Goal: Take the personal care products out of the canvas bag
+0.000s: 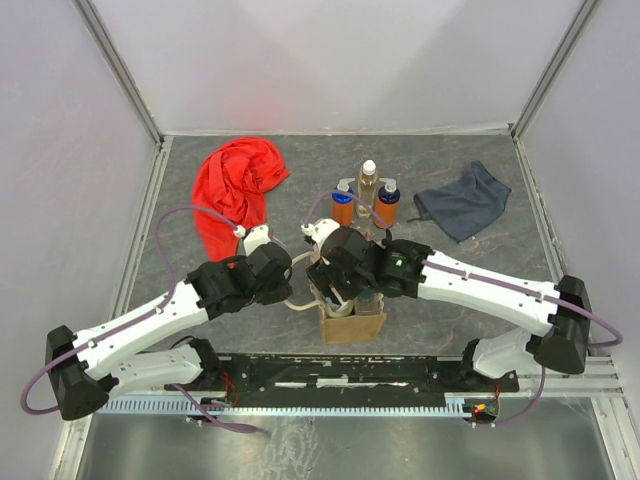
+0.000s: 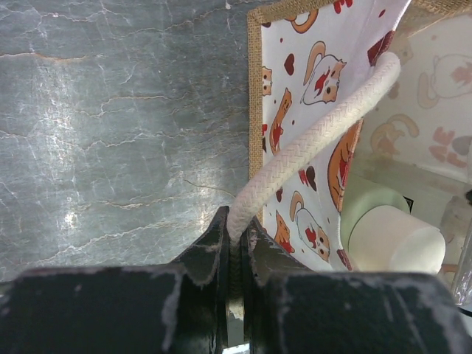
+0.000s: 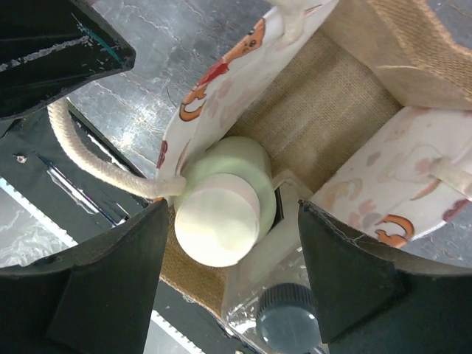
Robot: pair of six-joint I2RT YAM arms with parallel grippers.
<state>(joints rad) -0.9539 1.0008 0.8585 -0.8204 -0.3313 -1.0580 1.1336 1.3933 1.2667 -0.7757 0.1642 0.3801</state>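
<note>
Cream rope handle [image 2: 317, 133] pinched between the jaws of the left gripper [image 2: 234, 225], jaws closed fully on the cord, no gap visible. Handle curved, slanting from the jaws up to the printed side of the bag [image 2: 254, 110]. Bag upright on the table [image 1: 500, 290], just ahead of the arm bases, mouth open upward; tan burlap front and back, white cartoon-cat print on the outside of the side panels. Right gripper [image 3: 234, 214] positioned at the bag mouth, jaws apart, one finger on each side of the white-capped bottle [image 3: 214, 236]; finger on the rope side at or very near the cap, clear gap on the other side; no grip shown. White-capped bottle upright inside the bag, pale green-beige shoulder below the cap, close against the panel on the rope side. Dark-capped bottle [image 3: 287, 317], clear and squarish, also inside the bag, just beside the white-capped bottle. Outside the bag, farther back on the table: orange bottle [image 1: 343, 208] with blue top, slim amber bottle [image 1: 368, 185], second orange bottle [image 1: 387, 205], all upright in a tight group, amber bottle in the middle and slightly behind. Red cloth [image 1: 235, 190] crumpled at rear left, apart from the group. Blue-grey cloth [image 1: 465, 205] at rear right, apart from the group.
</note>
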